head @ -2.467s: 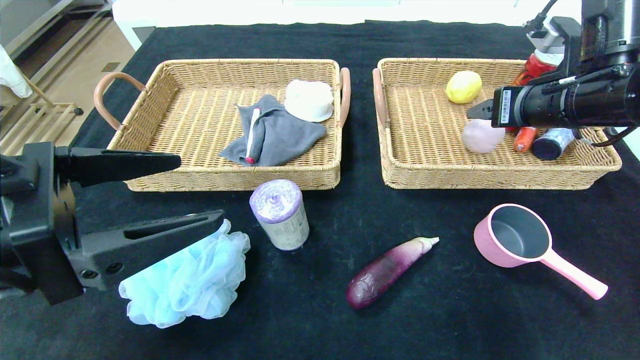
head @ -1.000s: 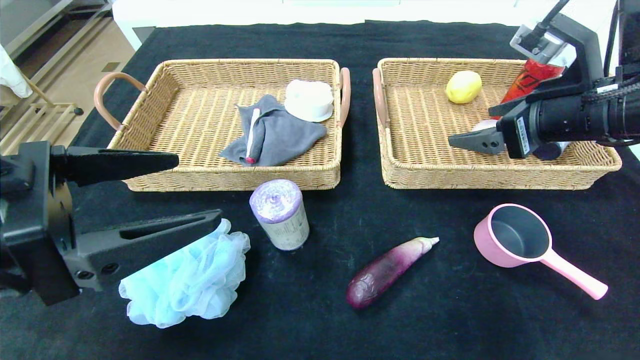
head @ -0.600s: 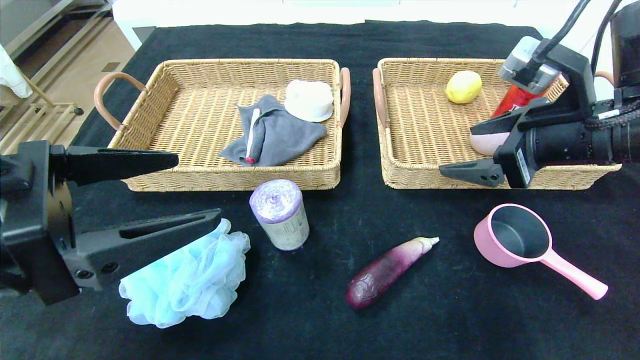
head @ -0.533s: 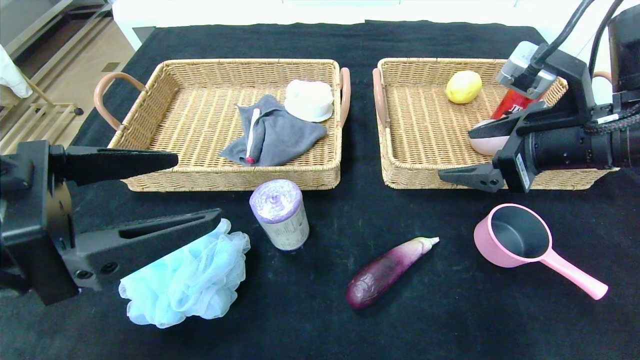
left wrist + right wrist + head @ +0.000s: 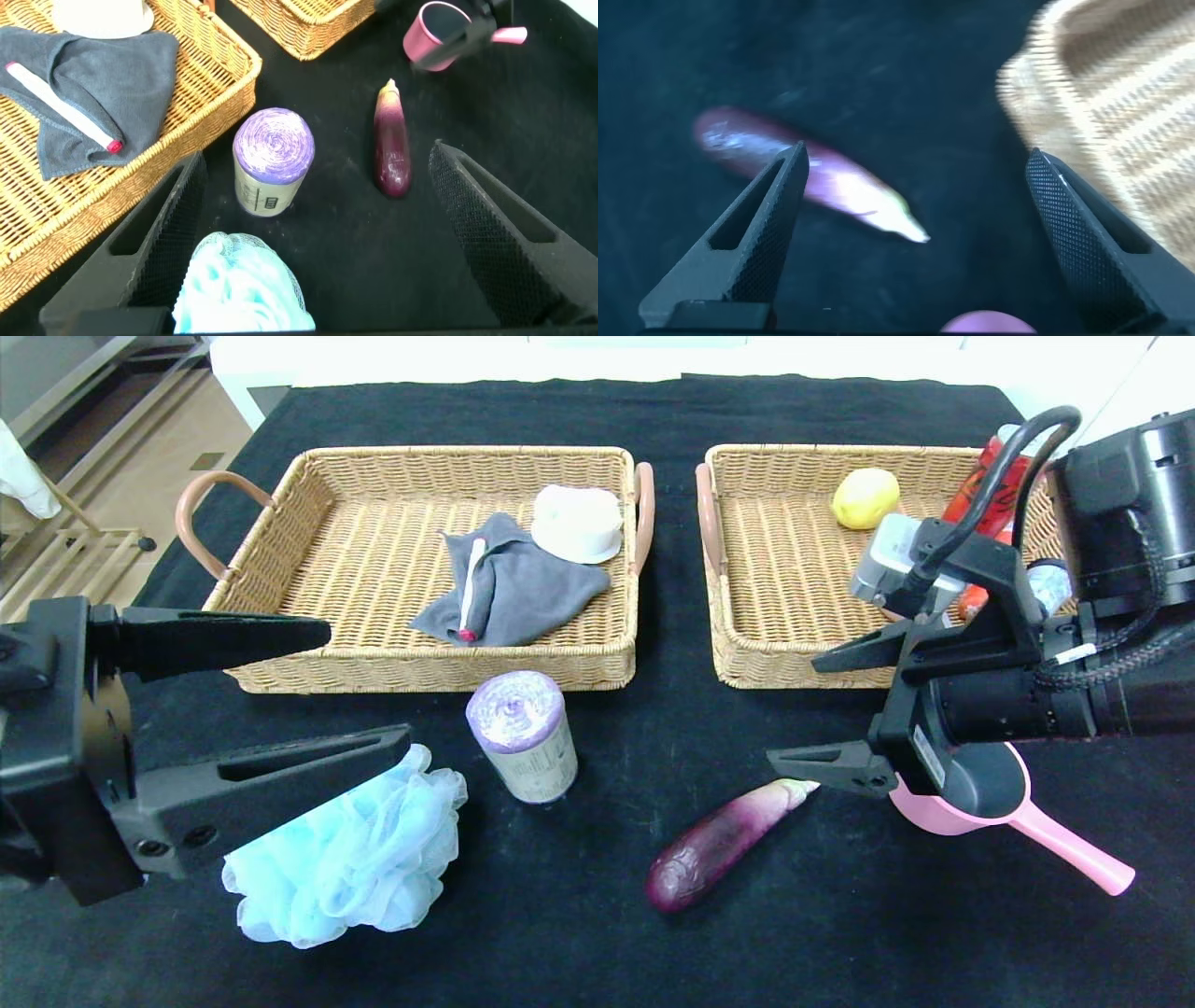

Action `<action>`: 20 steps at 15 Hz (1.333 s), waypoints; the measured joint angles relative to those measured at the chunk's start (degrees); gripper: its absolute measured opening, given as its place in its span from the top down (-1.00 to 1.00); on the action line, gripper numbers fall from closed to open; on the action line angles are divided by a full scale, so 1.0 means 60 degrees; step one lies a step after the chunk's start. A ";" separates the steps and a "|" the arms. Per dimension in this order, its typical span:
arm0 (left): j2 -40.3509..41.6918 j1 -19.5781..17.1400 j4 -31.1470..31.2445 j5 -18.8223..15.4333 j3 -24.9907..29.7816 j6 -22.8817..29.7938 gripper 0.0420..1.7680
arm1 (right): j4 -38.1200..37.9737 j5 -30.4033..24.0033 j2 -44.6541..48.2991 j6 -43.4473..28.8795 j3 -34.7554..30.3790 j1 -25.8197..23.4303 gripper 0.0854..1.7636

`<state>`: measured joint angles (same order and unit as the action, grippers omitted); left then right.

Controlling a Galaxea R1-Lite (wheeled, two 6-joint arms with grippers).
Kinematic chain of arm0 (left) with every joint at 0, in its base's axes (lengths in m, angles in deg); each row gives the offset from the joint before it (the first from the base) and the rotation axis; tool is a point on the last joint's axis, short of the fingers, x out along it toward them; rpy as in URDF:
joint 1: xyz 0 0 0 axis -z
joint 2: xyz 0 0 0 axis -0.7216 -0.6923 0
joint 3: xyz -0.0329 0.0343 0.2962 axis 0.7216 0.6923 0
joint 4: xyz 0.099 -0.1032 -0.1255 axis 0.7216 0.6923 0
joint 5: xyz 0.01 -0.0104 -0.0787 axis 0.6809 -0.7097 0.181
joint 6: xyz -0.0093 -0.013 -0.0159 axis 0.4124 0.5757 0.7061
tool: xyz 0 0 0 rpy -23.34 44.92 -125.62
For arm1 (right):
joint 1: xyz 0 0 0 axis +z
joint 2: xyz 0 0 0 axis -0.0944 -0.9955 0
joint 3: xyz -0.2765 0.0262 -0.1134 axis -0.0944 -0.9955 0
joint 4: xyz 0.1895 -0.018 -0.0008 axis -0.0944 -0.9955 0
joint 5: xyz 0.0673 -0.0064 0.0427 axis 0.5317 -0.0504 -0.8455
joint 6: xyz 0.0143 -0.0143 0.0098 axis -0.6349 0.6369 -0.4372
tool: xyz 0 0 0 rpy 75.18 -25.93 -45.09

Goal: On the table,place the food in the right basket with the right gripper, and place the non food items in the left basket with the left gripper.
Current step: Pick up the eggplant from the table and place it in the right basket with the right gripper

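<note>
Right gripper (image 5: 810, 717), fingers spread wide and empty, hovers above the eggplant's (image 5: 719, 843) pale tip near the table's (image 5: 597, 933) front edge, before the right basket (image 5: 775, 653). Left gripper (image 5: 359, 695), also open, hangs over the blue bath pouf (image 5: 355, 859).

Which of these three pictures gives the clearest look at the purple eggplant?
The left wrist view: the eggplant lies whole and sharp on the black cloth. The head view shows it whole too, its pale tip beside the right pincer. In the right wrist view it is blurred.
</note>
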<state>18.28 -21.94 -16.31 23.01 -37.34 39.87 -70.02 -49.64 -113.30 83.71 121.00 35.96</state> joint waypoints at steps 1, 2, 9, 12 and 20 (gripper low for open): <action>0.0006 0.0000 0.0000 0.0000 0.0004 -0.0004 -0.94 | 0.0000 0.0008 -0.0012 0.0014 -0.0083 0.0106 -0.92; 0.0018 0.0000 0.0000 -0.0002 0.0004 -0.0008 -0.94 | 0.0004 0.0004 -0.0018 0.0098 -0.0175 0.0219 -0.92; 0.0069 0.0000 0.0014 0.0000 -0.0018 0.0000 -0.94 | 0.0012 -0.0059 -0.0041 0.1180 -0.0910 0.0551 -0.92; 0.0083 0.0022 0.0057 -0.0006 -0.0024 0.0000 -0.94 | 0.0041 -0.0620 -0.0128 0.1457 -0.1067 0.0662 -0.92; 0.0226 0.0033 0.0057 -0.0006 -0.0047 0.0000 -0.94 | 0.0339 -0.1300 -0.0675 0.1664 -0.1168 0.0776 -0.92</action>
<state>19.64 -21.75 -15.96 22.98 -37.62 39.87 -67.98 -57.45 -117.35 93.69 114.00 40.61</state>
